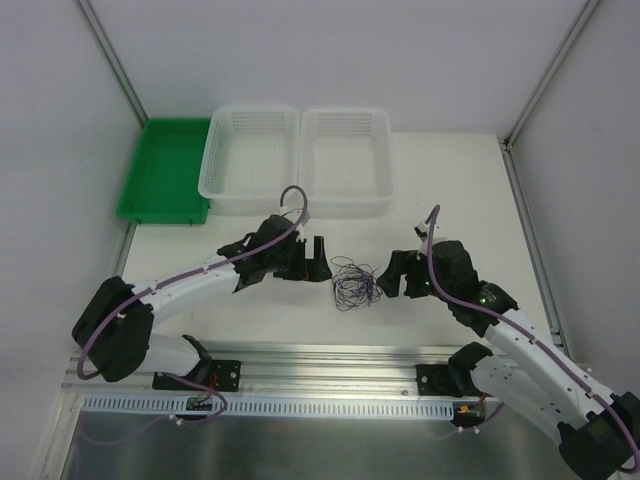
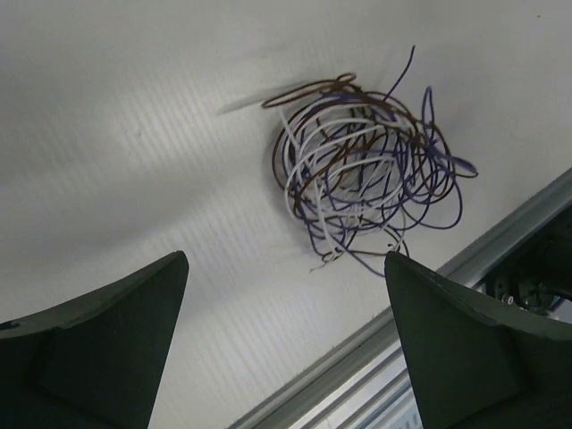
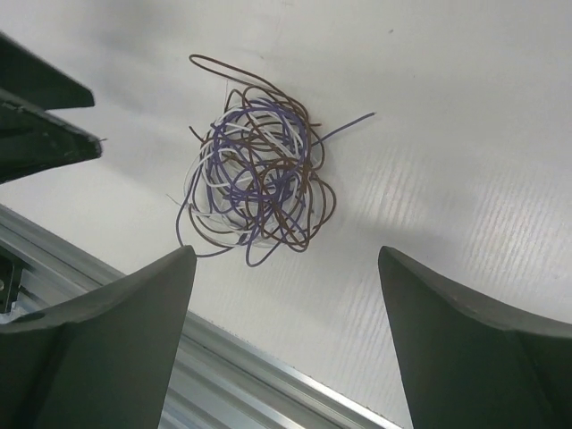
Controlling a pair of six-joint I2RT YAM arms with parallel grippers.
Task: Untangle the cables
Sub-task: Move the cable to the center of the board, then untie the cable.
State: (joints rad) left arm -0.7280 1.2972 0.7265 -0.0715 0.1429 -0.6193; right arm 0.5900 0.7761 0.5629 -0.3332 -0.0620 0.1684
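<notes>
- Cables [image 1: 354, 283]: one loose knot of purple, brown & white wires, lying mid-worktop [image 1: 450, 180], near front rail [image 1: 330, 360].
- L jaws: wide apart, empty, just left of knot, not touching.
- R jaws: wide too, empty, just right of knot.
- Far edge: 2 white baskets [image 1: 208, 165], green tray [image 1: 165, 170] beside them.

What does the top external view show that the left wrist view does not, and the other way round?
Only the top view: a green tray, two white baskets, and the right gripper beside the tangle. Only the left wrist view: brown and white wires among the purple ones. Both: the cables in one tangle on the white table, and the metal rail at its near edge.
</notes>
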